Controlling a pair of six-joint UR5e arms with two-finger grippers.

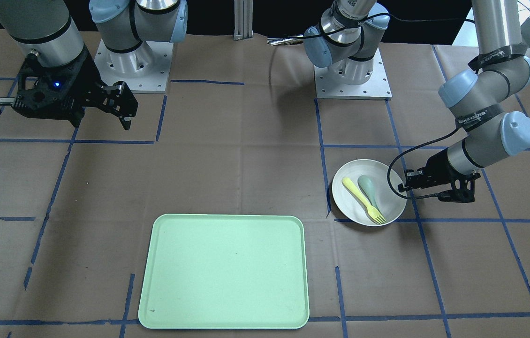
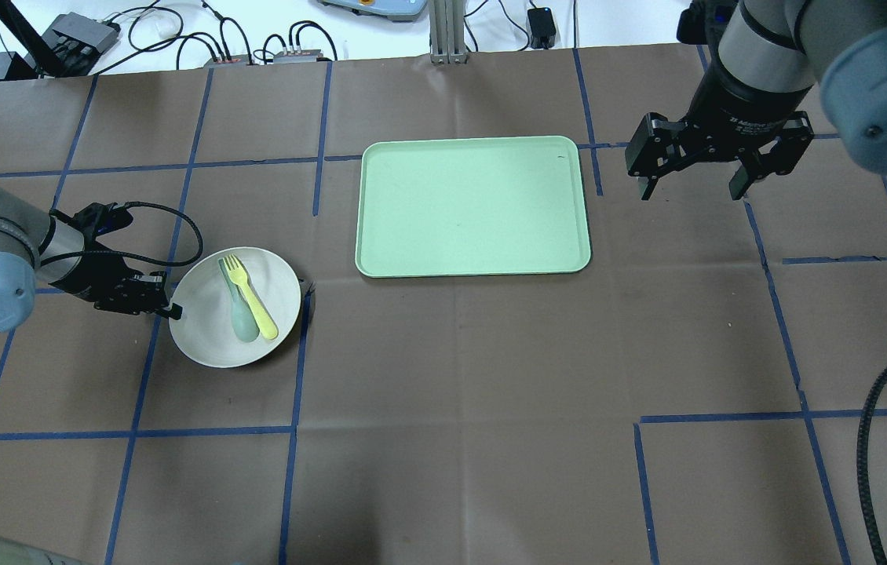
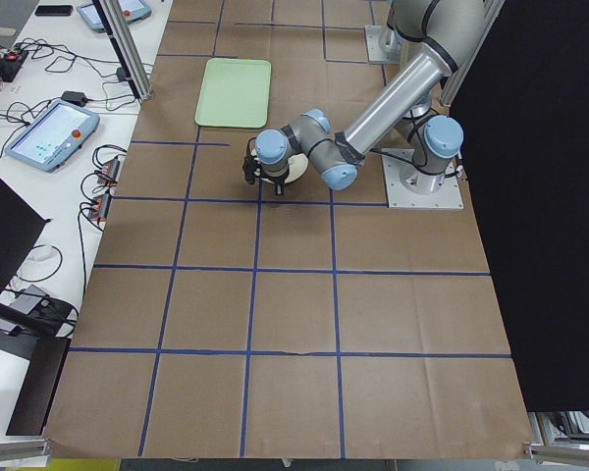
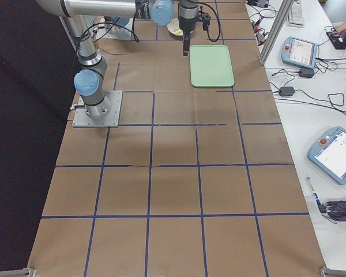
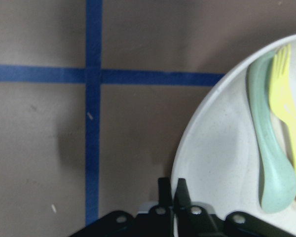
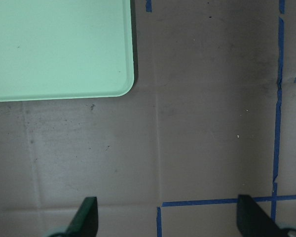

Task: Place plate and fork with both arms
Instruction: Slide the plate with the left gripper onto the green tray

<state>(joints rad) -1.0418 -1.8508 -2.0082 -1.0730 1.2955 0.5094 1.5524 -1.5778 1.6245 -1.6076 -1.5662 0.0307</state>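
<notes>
While brown, table (image 2: 451, 353) with blue tape (image 2: 726, 418)

— Any writing you can make out?
— White capitals on a black strap (image 1: 473, 116) round the left arm (image 1: 490, 28), upper right of the front-facing view. They look like "WANJEED", though I can't be sure. The second strap (image 1: 497, 55) above it has print too small to read.
— Elsewhere?
— White print on the right arm's (image 2: 765, 47) black collar (image 2: 757, 119), upper right of the overhead view: illegible.
</notes>
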